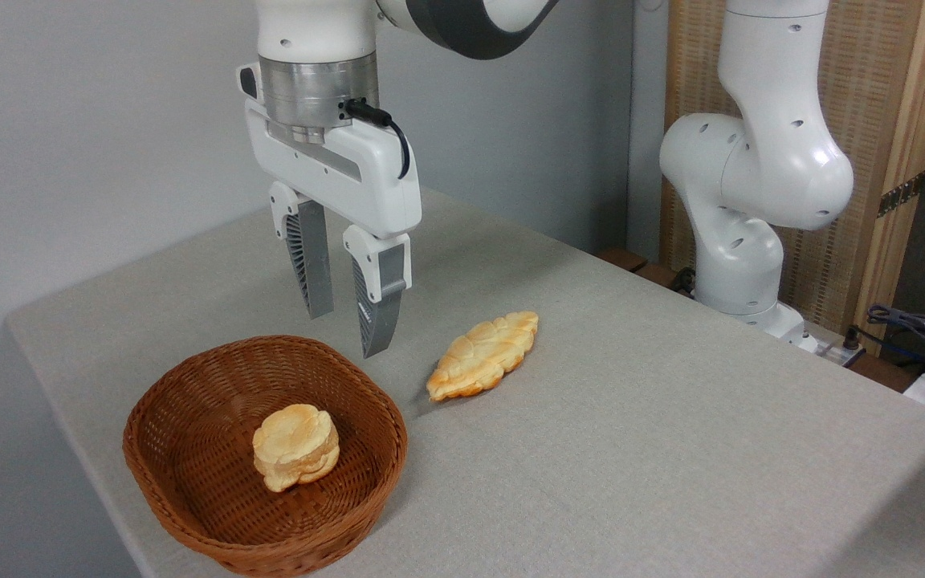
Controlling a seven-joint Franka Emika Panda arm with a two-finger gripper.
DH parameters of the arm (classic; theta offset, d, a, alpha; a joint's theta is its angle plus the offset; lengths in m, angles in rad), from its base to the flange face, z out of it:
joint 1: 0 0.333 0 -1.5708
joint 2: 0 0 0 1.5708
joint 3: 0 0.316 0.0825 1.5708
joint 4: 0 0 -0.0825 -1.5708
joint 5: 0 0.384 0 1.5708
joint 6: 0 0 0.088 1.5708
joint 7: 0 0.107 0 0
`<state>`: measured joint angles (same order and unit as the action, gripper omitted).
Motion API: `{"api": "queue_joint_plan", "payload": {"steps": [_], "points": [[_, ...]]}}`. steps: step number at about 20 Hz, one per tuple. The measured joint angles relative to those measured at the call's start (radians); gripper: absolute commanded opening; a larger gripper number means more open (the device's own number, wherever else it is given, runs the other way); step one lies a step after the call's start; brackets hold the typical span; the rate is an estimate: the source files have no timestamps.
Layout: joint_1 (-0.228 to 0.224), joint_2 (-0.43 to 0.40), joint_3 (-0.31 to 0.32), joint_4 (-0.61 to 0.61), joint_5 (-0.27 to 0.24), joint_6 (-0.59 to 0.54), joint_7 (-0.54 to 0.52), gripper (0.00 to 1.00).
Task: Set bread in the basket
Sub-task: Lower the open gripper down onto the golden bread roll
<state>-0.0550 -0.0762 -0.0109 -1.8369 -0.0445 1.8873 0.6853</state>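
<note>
The bread point(484, 355), a golden braided loaf with pointed ends, lies flat on the grey table point(671, 449), just right of the basket. The basket point(189, 490) is a round brown wicker bowl at the table's front left; a small pale round bun point(295, 446) sits inside it. My gripper point(345, 333) hangs open above the basket's far rim, to the left of the bread and clear of it. Nothing is between its grey fingers point(376, 309).
The arm's white base point(739, 241) stands past the table's right back edge. Cables point(912, 325) lie at the far right. A grey wall is behind, and the table's left edge runs close to the basket.
</note>
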Motion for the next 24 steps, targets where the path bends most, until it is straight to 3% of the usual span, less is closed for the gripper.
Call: {"api": "queue_joint_plan", "payload": {"steps": [16,24], "points": [[0.001,-0.002,-0.002,-0.01,0.0,-0.12,0.003,1.0],[-0.004,-0.041,-0.011,-0.188,0.0,-0.128,0.003,1.0]]}}
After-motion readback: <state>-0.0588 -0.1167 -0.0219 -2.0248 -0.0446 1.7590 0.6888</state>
